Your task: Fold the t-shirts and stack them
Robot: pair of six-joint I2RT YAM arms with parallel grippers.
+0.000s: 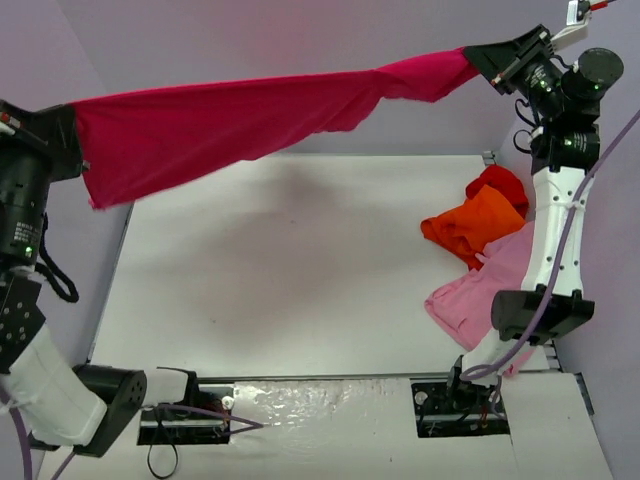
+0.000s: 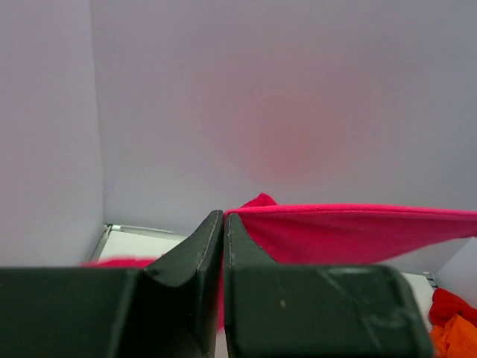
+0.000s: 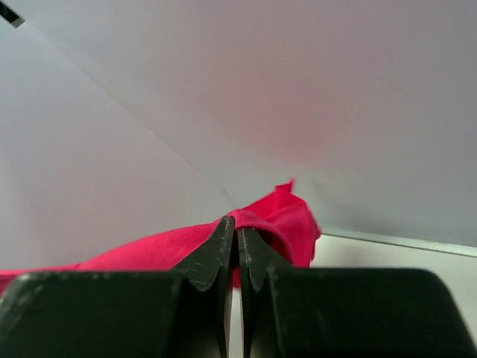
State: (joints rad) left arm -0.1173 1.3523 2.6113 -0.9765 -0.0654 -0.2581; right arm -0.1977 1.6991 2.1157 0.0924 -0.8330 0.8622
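Observation:
The raspberry-red t-shirt (image 1: pixel 240 125) hangs stretched in the air between both arms, high above the white table (image 1: pixel 280 270). My left gripper (image 1: pixel 72 140) is shut on its left end; in the left wrist view the cloth (image 2: pixel 350 233) runs off to the right from the gripper (image 2: pixel 224 220). My right gripper (image 1: pixel 478 57) is shut on its bunched right end, seen in the right wrist view (image 3: pixel 283 216) over the gripper (image 3: pixel 237 227). An orange shirt (image 1: pixel 472 225), a bright red shirt (image 1: pixel 500 183) and a pale pink shirt (image 1: pixel 480 290) lie crumpled at the table's right side.
Pale walls stand close behind and to both sides of the table. The right arm's white upright link (image 1: pixel 555 235) rises over the pile of shirts. Cables and both arm bases sit at the near edge.

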